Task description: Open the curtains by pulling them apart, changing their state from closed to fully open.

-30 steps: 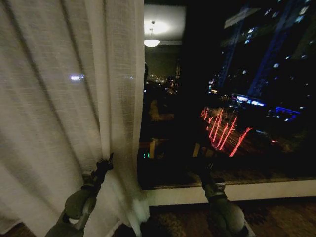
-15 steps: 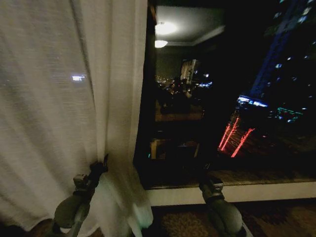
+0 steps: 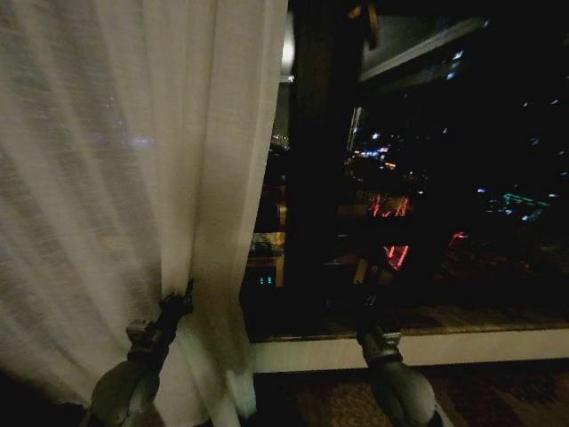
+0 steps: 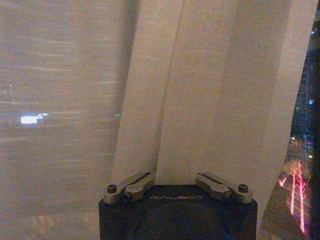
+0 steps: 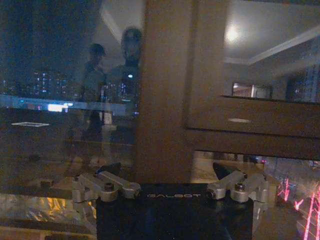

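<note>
Gripping a fold low on the sheer cream curtain panel (image 3: 133, 178), the left gripper (image 3: 180, 301) sits at the near left of the head view, its fingers pinched into the pleats just beside the panel's right-hand free edge; in the left wrist view the finger linkages are drawn inward and the gathered fabric (image 4: 180, 100) rises straight out from between them. The cloth looks very light and limp, thin enough that a city light glows through it, so it should follow a sideways pull with little resistance, bunching into deeper pleats as it goes; being so soft it could slide out of a shallow pinch, and a fold taken several layers thick near the edge seems the surest hold. The panel hangs from above to the floor, covers the left half of the scene and drapes around the gripper on both sides. To the right, the right gripper (image 3: 371, 313) is raised in front of the window sill (image 3: 462, 342) with nothing between its spread fingers (image 5: 110, 172), well apart from the curtain. Farther off, the dark window glass (image 3: 444, 178) lies uncovered, with a vertical window frame post (image 3: 313, 178) just right of the curtain's edge and city lights beyond.
</note>
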Motion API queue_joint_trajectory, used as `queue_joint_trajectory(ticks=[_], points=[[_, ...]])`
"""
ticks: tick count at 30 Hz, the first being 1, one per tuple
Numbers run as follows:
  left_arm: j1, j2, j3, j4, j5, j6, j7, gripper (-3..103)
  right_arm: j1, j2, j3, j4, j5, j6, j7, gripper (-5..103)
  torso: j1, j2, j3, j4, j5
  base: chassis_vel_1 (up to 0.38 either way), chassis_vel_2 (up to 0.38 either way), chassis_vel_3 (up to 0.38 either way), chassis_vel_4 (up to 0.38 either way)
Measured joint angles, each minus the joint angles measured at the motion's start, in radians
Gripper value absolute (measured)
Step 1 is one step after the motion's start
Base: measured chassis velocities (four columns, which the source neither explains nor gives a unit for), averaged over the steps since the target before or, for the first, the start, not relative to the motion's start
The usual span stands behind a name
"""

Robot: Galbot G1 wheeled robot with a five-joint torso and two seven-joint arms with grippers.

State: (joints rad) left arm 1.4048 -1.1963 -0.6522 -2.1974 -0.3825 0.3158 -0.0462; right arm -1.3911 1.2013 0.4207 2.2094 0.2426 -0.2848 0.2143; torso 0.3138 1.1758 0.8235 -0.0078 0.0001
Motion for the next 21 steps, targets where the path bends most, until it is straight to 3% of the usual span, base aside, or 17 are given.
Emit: queue_joint_trajectory(ticks=[15,21], points=[[0.020,-0.013,-0.002,-0.031,0.006,-0.006,0.000,0,-0.025,0.006,-0.003,0.023,-0.002,0.025,-0.009,100,0.000,0.000,0.000,0.0004,0.0000,0.333,0.350,-0.344,-0.337],[0.039,-0.015,-0.005,-0.046,0.018,-0.007,-0.002,0,-0.026,0.008,-0.010,0.023,-0.001,0.029,-0.008,100,0.000,0.000,0.000,0.0003,-0.0002,0.129,0.108,-0.121,-0.145]])
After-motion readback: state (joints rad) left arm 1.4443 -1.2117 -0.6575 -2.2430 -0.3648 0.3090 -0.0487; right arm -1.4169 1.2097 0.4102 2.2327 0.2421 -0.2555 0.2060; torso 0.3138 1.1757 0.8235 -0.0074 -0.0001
